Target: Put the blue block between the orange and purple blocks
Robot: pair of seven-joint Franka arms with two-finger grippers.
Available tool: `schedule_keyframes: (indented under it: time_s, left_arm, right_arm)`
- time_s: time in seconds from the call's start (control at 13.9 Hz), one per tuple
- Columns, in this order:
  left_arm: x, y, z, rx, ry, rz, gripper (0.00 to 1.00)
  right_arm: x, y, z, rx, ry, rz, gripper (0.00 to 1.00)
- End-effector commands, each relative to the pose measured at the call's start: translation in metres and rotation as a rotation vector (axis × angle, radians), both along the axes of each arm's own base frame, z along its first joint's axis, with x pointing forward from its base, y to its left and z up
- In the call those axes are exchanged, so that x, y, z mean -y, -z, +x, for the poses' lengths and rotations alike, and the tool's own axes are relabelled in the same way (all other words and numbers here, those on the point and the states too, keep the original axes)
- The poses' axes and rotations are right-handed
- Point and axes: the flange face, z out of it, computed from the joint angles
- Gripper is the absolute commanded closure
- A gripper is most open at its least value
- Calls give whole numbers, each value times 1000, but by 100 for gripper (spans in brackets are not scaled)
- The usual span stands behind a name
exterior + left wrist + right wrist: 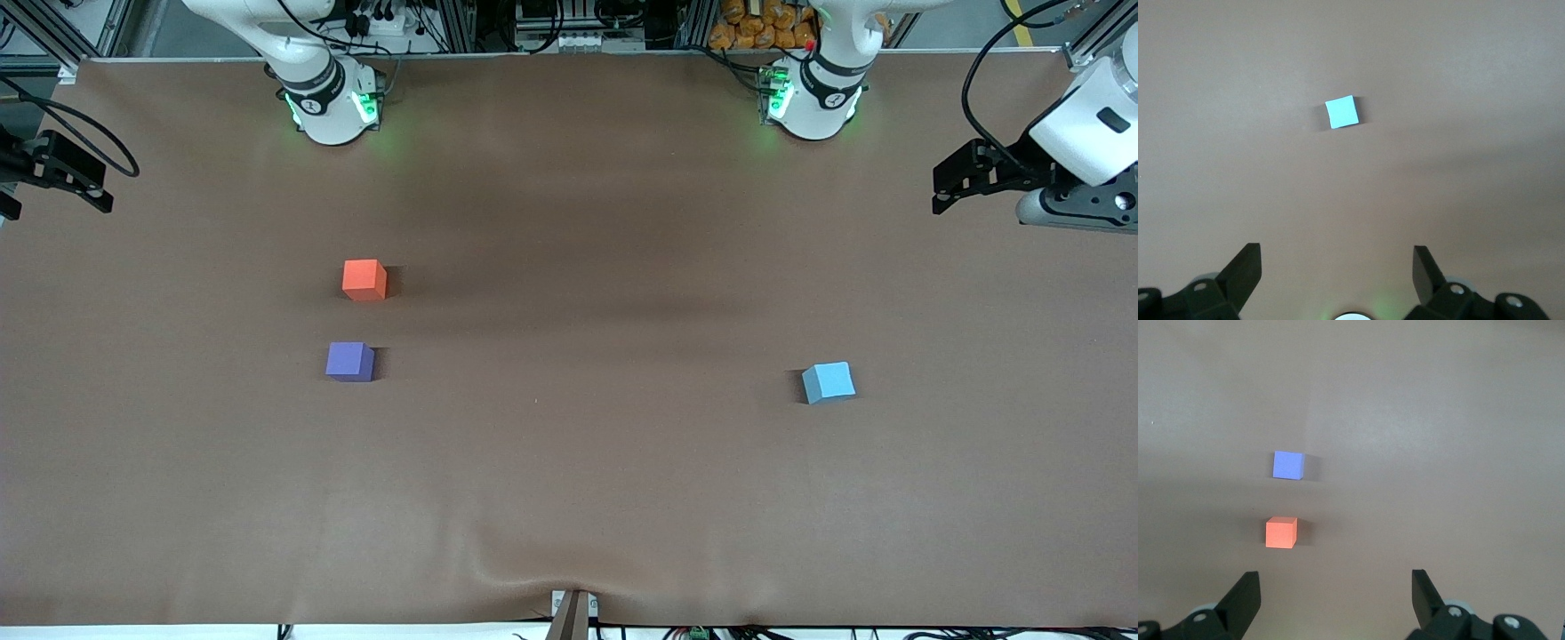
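The blue block (829,382) (1342,111) lies alone on the brown table toward the left arm's end. The orange block (364,279) (1281,532) and the purple block (349,361) (1288,465) sit toward the right arm's end, the purple one nearer the front camera, with a small gap of bare table between them. My left gripper (941,188) (1337,251) hangs open and empty high over the table at the left arm's end. My right gripper (89,188) (1335,576) hangs open and empty high over the other end.
A brown mat (569,462) covers the whole table, slightly wrinkled at the front edge by a small clamp (571,613). Both arm bases (331,98) (813,93) stand along the table's back edge. Cables hang near each gripper.
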Motion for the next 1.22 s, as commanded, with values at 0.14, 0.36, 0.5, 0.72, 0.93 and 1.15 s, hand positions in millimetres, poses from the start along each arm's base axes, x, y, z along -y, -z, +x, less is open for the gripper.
schedule_keyframes:
  time_s: [0.14,0.36,0.5,0.72,0.93,1.15]
  left_arm:
    - [-2,-5,-3,-5,7,-18,0]
    - [-7,-4,-2,-7,1,-18,0]
    - [-9,-2,-1,-10,-8,-18,0]
    - [-9,1,2,-14,-12,-15,0]
    - [-7,8,7,-22,-7,-7,0]
    - [-4,19,14,-39,-1,-6,0]
  right_arm:
    - [-1,0,-2,-1,4,18,0]
    - [0,0,-2,-1,5,18,0]
    - [-1,0,-2,-1,4,18,0]
    - [1,0,-3,-4,14,62,0]
    - [14,1,-5,-11,43,107,0]
    - [12,1,-5,-14,39,107,0]
